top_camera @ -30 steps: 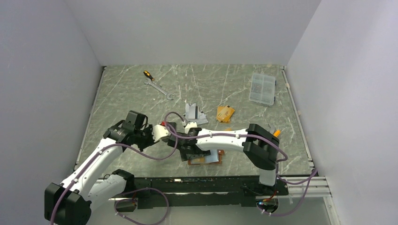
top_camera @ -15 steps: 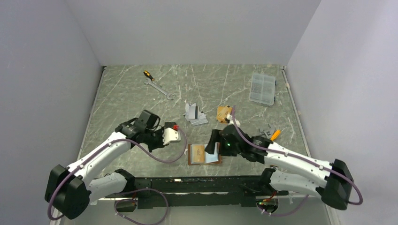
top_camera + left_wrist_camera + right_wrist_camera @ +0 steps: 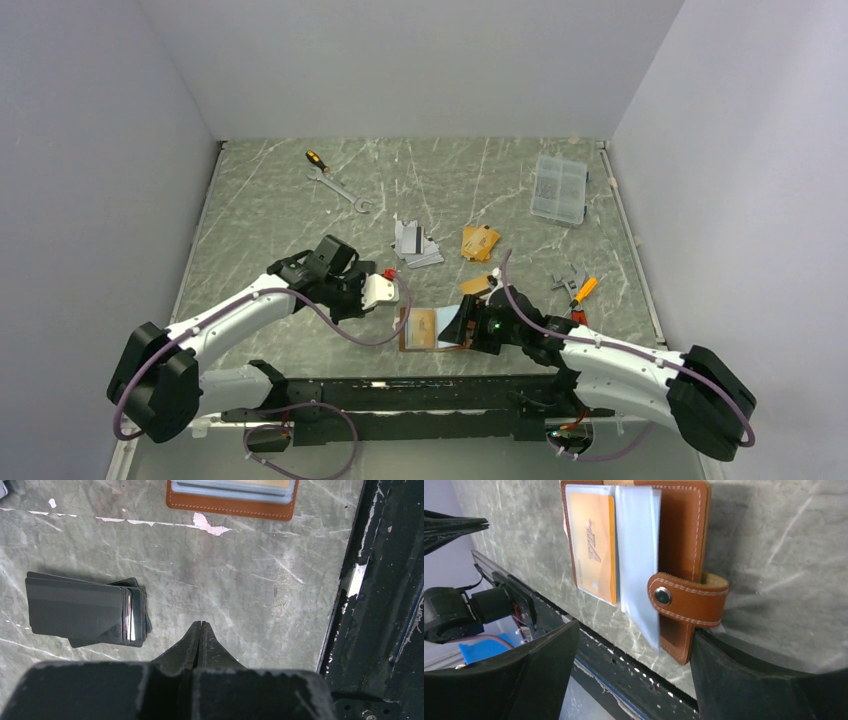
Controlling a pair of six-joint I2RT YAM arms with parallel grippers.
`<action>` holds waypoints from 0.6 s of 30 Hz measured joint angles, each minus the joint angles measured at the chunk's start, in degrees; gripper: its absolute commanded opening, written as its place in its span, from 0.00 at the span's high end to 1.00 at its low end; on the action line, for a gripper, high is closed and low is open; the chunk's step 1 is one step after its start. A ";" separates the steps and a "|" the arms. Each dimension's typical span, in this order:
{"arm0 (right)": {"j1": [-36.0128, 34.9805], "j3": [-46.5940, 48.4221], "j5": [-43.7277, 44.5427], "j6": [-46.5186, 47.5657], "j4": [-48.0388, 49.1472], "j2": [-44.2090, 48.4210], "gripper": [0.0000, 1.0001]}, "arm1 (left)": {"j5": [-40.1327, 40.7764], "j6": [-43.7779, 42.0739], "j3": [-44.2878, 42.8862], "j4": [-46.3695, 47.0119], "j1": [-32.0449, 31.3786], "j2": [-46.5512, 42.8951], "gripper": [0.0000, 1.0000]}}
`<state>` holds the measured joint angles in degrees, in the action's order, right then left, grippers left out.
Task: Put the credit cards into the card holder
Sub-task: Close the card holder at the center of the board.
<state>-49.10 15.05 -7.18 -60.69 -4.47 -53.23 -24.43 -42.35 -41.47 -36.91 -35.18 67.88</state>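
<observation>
The card holder (image 3: pixel 428 328) lies open near the table's front edge, with a gold card (image 3: pixel 594 550) in a clear sleeve (image 3: pixel 639 555) and its snap strap (image 3: pixel 684 600) folded over. My right gripper (image 3: pixel 462 325) is open at its right edge, and one finger (image 3: pixel 744 680) touches the holder by the strap. My left gripper (image 3: pixel 201 625) is shut and empty, low over the table left of the holder (image 3: pixel 232 502). A stack of black credit cards (image 3: pixel 85 612) lies beside it, apart from the silver cards (image 3: pixel 415 245) of the top view. Gold cards (image 3: pixel 480 242) lie further back, and one (image 3: pixel 478 285) lies just behind the right gripper.
A screwdriver (image 3: pixel 315 158) and a wrench (image 3: pixel 340 190) lie at the back left. At the back right sits a clear compartment box (image 3: pixel 560 188). An orange-handled tool lies behind the right arm. The black table frame (image 3: pixel 380 605) runs along the near edge.
The right arm swung back from across the holder to the right side and is now low at the holder's right edge. The left gripper moved right, closer to the holder.
</observation>
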 measured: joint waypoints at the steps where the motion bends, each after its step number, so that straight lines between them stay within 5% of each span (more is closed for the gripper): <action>1: 0.00 -0.46 -0.39 -0.37 1.68 -0.66 0.28 | -0.02 0.04 0.00 0.22 0.00 0.17 1.00; 13: -0.02 -1.53 1.22 -0.52 11.10 -7.67 1.00 | -1.40 0.22 -0.68 1.07 0.02 2.54 1.00; 18: -1.49 2.29 3.04 2.78 6.56 -3.85 1.00 | -5.42 1.05 -2.25 0.74 3.52 2.49 1.00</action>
<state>-50.59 17.34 -4.14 -57.91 2.09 -57.08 -29.85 -41.30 -43.72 -36.16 -31.66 70.37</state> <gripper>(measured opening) 0.019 0.008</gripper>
